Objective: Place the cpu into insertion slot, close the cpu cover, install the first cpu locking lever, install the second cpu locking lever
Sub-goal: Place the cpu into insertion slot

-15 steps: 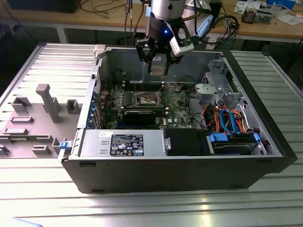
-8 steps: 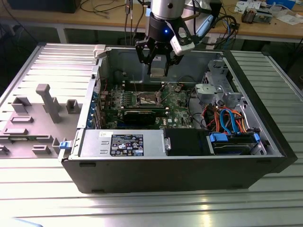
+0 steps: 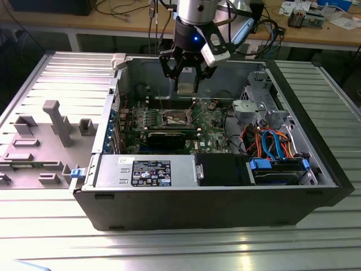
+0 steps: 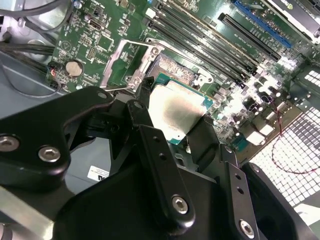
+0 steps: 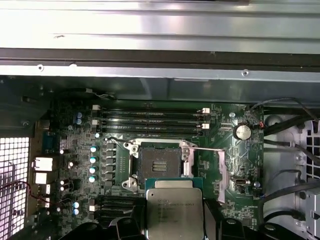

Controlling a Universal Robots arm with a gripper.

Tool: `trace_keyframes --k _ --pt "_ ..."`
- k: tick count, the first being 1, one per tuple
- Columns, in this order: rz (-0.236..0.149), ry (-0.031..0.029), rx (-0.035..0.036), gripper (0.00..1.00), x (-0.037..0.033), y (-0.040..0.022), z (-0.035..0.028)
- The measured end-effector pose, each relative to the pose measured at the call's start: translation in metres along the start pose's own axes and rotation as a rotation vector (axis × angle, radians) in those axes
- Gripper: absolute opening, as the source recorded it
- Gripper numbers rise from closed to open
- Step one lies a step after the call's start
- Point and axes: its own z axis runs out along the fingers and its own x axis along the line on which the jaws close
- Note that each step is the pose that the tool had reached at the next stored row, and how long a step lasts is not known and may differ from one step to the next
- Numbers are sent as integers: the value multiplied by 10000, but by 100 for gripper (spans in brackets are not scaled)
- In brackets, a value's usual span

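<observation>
Ribbed metal table [image 3: 169, 248] with an open computer case [image 3: 225, 197] on it. Claw [image 3: 186, 82] hangs over the green board [image 5: 220, 117], pinching the cpu [image 4: 175, 107] by its edges. The cpu is in the air just above the bare socket [image 5: 159, 162]. The cpu cover [image 5: 220, 175] is flipped open beside the socket.

Nothing printed can be read. Faint lines of lettering cross the cpu [image 5: 175, 212], a small flat square chip with a silver-grey metal top. Tiny white print covers the black rectangular label [image 3: 151, 172] on the grey metal power-supply box [image 3: 181, 172].
</observation>
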Motion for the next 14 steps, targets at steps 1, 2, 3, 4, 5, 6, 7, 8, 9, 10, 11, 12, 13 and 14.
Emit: trace_keyframes --k 1,2,3,4,5,6,7,8,9,10,11,12,13,14 --pt "-3 0 1 55 11 0 6" --pt "-7 1 1 55 27 0 13" --pt "-8 1 1 55 43 1 19" --pt "-8 1 2 55 47 1 21" --pt "-10 2 2 55 47 1 22" --pt "-10 1 1 55 47 1 23" --pt "-8 1 1 55 47 1 23" --pt "-8 1 1 55 47 1 23" --pt "-8 1 1 55 47 1 24" --pt "16 0 1 55 47 1 24" --pt "85 -1 -2 55 47 1 24" --pt "173 -3 -3 55 47 1 24" --pt "216 -4 -4 55 47 1 24" --pt "252 -5 -4 55 47 1 24"
